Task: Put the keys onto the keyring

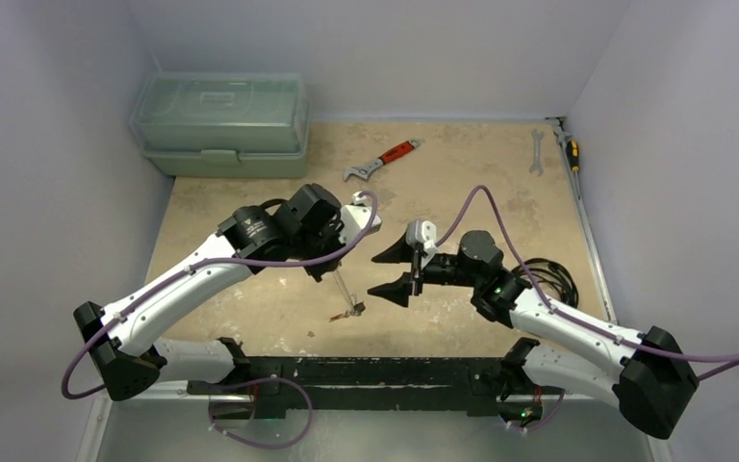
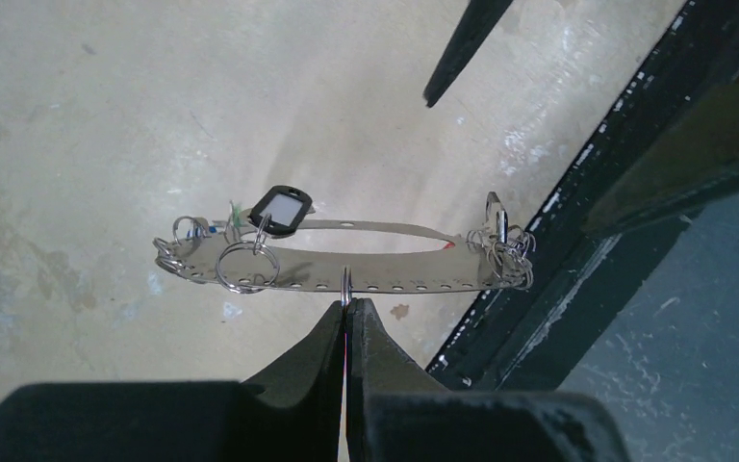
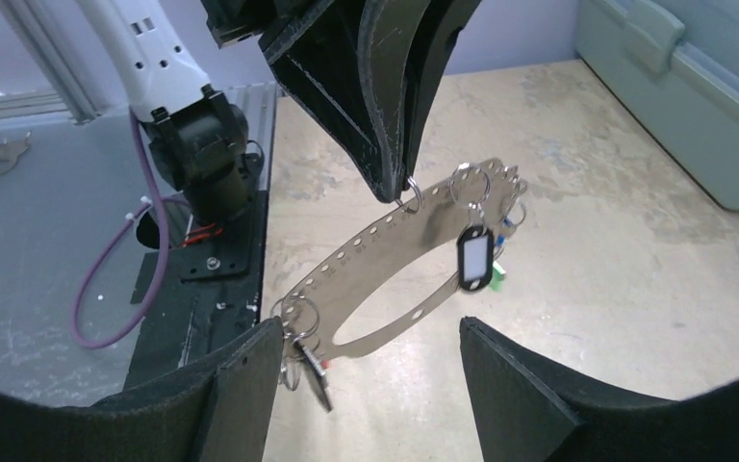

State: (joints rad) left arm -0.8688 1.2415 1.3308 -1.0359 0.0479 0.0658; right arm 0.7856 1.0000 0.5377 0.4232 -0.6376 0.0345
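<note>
At the back of the worktop [image 1: 443, 173] sit a pale green toolbox [image 1: 221, 120], a red-handled wrench [image 1: 382, 161], a silver spanner [image 1: 537, 152] and a screwdriver [image 1: 570, 151] by the right wall, all well apart from the arms. The keyring [image 2: 414, 285], a flat silvery oval band punched with holes, hangs slanting in the air over the near part of the worktop. The left jaws are pressed together, pinching the keyring by a small ring [image 2: 346, 282] threaded through its edge. The right jaws stand spread, near its lower end. From the right wrist that end overlaps one jaw, so I can't tell whether they touch, though from above they look apart. The keys [image 2: 494, 219] bunch with little rings at both ends, along with a black tag [image 2: 281, 209] and a green tag [image 3: 496, 275]. From above the keyring is only a thin sliver, and the keys are too tangled to count
</note>
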